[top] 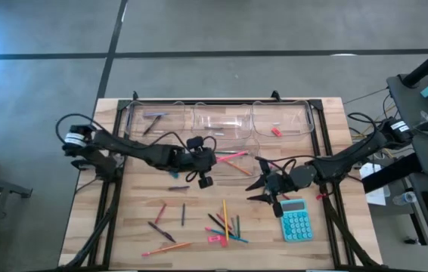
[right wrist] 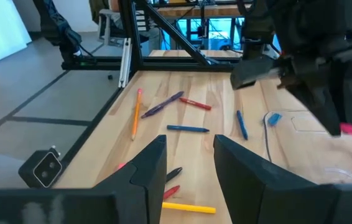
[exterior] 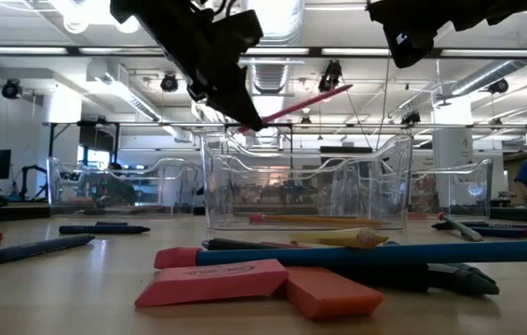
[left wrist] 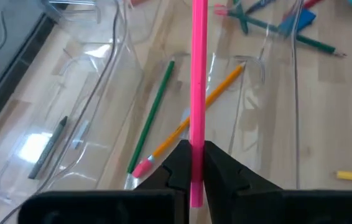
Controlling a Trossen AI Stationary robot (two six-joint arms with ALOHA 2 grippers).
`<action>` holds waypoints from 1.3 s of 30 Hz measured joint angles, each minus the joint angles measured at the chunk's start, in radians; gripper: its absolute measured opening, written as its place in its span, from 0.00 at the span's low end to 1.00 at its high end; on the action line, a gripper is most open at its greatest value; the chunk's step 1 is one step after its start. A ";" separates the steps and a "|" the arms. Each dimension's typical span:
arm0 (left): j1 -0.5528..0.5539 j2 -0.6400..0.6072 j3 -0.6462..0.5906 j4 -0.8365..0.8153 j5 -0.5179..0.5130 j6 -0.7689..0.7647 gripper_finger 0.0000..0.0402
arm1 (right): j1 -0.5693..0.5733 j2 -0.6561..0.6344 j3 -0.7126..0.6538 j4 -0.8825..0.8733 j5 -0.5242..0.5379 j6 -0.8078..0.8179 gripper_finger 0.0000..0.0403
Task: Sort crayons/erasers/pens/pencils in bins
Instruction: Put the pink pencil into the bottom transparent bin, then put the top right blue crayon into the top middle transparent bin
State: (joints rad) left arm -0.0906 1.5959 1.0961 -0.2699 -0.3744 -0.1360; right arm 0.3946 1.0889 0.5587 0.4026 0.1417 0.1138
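Observation:
My left gripper (top: pixel 208 160) hangs over the table's middle, shut on a long pink pencil (top: pixel 231 156). The pencil points toward the table's right, above a clear bin (left wrist: pixel 111 93). In that bin lie a green pencil (left wrist: pixel 154 115) and an orange pencil (left wrist: pixel 194 121). Three more clear bins (top: pixel 221 121) stand in a row along the far edge. My right gripper (top: pixel 263 189) waits open beside a teal calculator (top: pixel 296 219), nothing between its fingers (right wrist: pixel 148 168). Loose pencils, pens and crayons (top: pixel 221 223) lie on the near half of the table. My left gripper pinches the pink pencil close to one end (left wrist: pixel 196 134) between its two fingers. A short stub sticks back past them. The fingers slant down from the table's left, and the pencil runs on ahead of them. It is lifted clear, its free end (exterior: pixel 338 91) tilted upward over the bin.
Two pink erasers (exterior: pixel 212 284) and a long blue stick (exterior: pixel 385 253) lie close to the low camera. Dark pens (exterior: pixel 40 247) lie on the wood to their left. One far bin holds a dark pen (top: pixel 153 121), another a small red piece (top: pixel 275 131).

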 joint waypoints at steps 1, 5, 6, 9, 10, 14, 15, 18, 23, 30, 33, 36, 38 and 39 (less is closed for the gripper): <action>0.000 0.005 0.006 -0.001 -0.001 -0.005 0.04 | 0.000 0.000 0.000 0.000 0.000 -0.001 0.31; 0.005 0.006 0.022 0.001 -0.003 -0.039 0.16 | 0.000 0.000 0.000 0.000 0.000 -0.001 0.31; 0.006 0.004 0.023 0.000 -0.009 -0.039 0.21 | 0.000 0.000 0.000 0.000 0.000 0.000 0.31; 0.006 -0.013 0.023 -0.001 -0.036 -0.036 0.34 | 0.000 0.000 0.002 0.000 0.000 0.004 0.31; 0.006 -0.023 0.023 -0.003 -0.044 -0.033 0.38 | 0.000 0.000 0.002 0.001 0.000 0.007 0.31; -0.022 -0.108 0.021 0.004 -0.046 -0.113 0.46 | 0.003 -0.002 0.002 -0.019 -0.001 0.021 0.31; -0.048 -0.145 0.022 0.024 -0.052 -0.116 0.47 | 0.005 -0.008 0.002 -0.040 -0.008 0.028 0.31; -0.152 -0.243 -0.003 0.134 -0.177 -0.061 0.47 | 0.009 -0.043 0.009 -0.148 -0.009 0.039 0.31; -0.284 -0.309 -0.139 0.381 -0.412 0.072 0.48 | 0.009 -0.104 0.046 -0.396 0.099 0.113 0.31; -0.307 -0.314 -0.344 0.702 -0.417 0.117 0.48 | 0.007 -0.154 0.132 -0.894 0.168 0.398 0.31; -0.309 -0.317 -0.405 0.791 -0.416 0.117 0.48 | 0.006 -0.153 0.126 -1.049 0.174 0.541 0.31; -0.308 -0.324 -0.443 0.836 -0.413 0.123 0.48 | 0.006 -0.140 0.092 -1.129 0.162 0.664 0.31; -0.308 -0.335 -0.455 0.856 -0.413 0.124 0.48 | 0.006 -0.131 0.063 -1.153 0.137 0.711 0.31; -0.308 -0.338 -0.456 0.858 -0.413 0.124 0.48 | 0.006 -0.128 0.050 -1.155 0.129 0.731 0.31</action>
State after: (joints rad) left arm -0.3988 1.2575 0.6399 0.5881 -0.7876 -0.0124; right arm 0.4011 0.9605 0.6086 -0.7519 0.2709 0.8451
